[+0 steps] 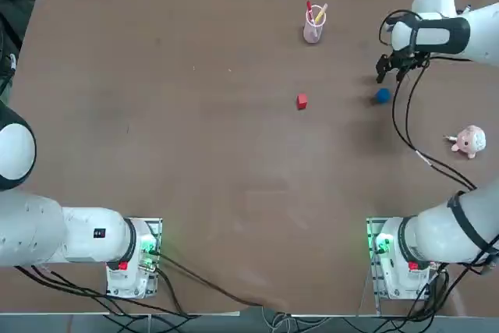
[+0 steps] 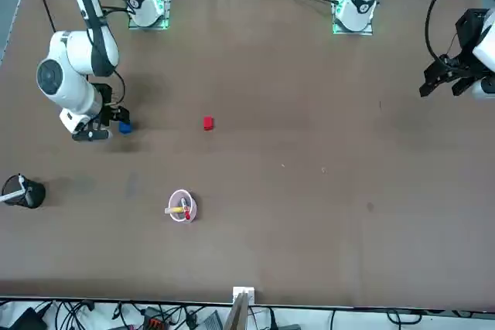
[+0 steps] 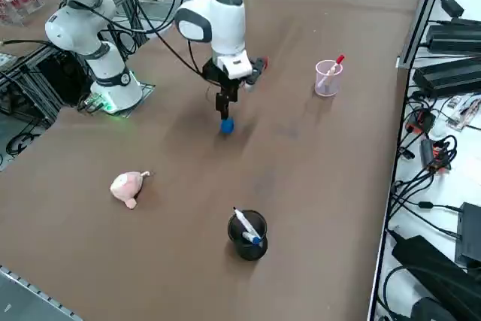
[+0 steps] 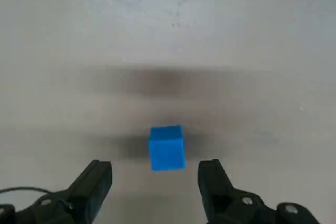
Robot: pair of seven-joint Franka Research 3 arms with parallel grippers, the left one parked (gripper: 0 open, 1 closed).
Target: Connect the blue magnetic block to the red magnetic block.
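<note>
We hold right claw [image 4: 156, 182] spread wide above blue magnetic block [image 4: 167, 148], nothing pinched. Block sits on tabletop [image 1: 195, 154], right of centre in top view; red magnetic block [image 1: 302, 100] well apart, leftward.

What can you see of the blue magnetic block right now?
The blue magnetic block is a tiny, plain-faced, bright blue cube that looks like plastic. It sits flat on the brown table, apart from the red magnetic block. The right gripper hangs just above it, open, fingers either side, not touching.
</note>
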